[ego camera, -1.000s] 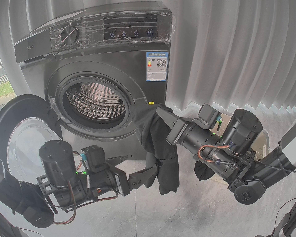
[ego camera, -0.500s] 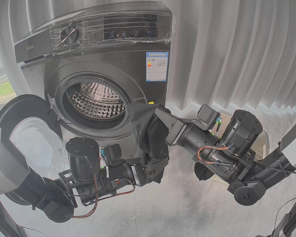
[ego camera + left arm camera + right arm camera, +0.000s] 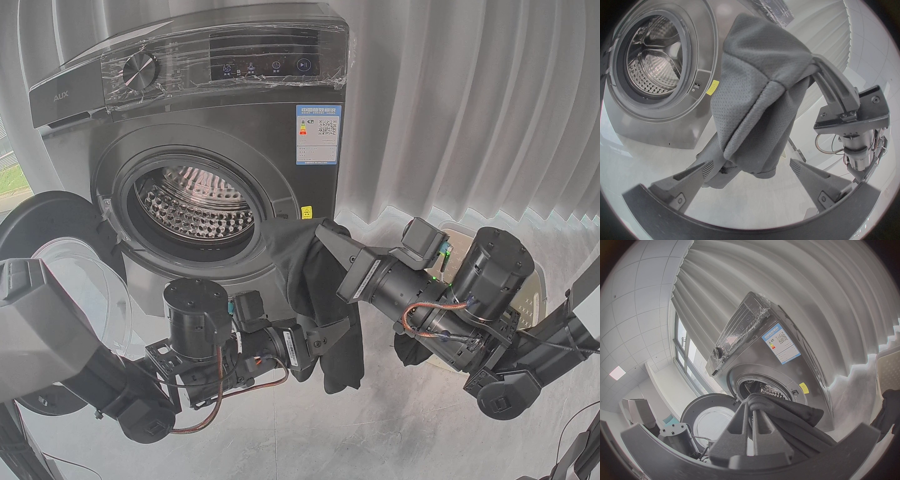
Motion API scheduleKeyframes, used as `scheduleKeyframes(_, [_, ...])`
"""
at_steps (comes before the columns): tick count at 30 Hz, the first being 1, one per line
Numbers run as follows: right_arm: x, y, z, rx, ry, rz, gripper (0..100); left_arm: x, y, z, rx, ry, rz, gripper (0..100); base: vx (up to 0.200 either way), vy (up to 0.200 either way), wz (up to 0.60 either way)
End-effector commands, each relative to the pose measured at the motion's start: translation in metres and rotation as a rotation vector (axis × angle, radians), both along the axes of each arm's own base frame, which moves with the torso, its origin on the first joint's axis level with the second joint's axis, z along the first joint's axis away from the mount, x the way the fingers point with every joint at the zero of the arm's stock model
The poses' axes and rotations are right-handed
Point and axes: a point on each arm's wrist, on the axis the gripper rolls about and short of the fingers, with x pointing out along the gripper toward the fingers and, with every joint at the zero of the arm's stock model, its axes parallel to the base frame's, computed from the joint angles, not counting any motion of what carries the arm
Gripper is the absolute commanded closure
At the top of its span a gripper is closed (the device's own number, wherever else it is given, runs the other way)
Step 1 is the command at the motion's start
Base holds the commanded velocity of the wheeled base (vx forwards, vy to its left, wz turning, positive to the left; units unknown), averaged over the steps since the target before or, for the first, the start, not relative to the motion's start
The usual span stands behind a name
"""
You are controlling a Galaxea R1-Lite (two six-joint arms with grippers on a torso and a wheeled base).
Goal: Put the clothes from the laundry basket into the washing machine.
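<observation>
Well, on the left the round door of the washing machine hangs wide open. The shiny drum shows in the hole. Just right of the hole, in front of the machine, a dark cloth hangs in the air above the floor.

The left claw is low down, at the bottom end of the cloth. Its two fingers are spread wide, one on each side of the cloth, and it has no hold on it.

The right claw is at the top of the cloth. Its fingers are pressed close together with the cloth pinched between them, so the cloth hangs from it.

Farther right, behind the right arm and near the white curtain, stands the pale laundry basket. Another dark piece of clothing shows at its left edge.
</observation>
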Motion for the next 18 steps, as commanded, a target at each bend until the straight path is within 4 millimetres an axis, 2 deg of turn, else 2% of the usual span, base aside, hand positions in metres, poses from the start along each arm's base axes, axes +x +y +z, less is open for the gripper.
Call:
scheduleKeyframes(1, [0.000, 0.000, 0.001, 0.002, -0.002, 0.001, 100, 0.005, -0.005, -0.006, -0.008, 0.018, -0.002, 0, 0.000, 0.000, 0.00])
scheduleKeyframes(18, [-0.001, 0.002, -0.001, 0.008, -0.007, 0.004, 100, 0.016, -0.015, -0.011, -0.074, -0.020, 0.001, 0, 0.000, 0.000, 0.00])
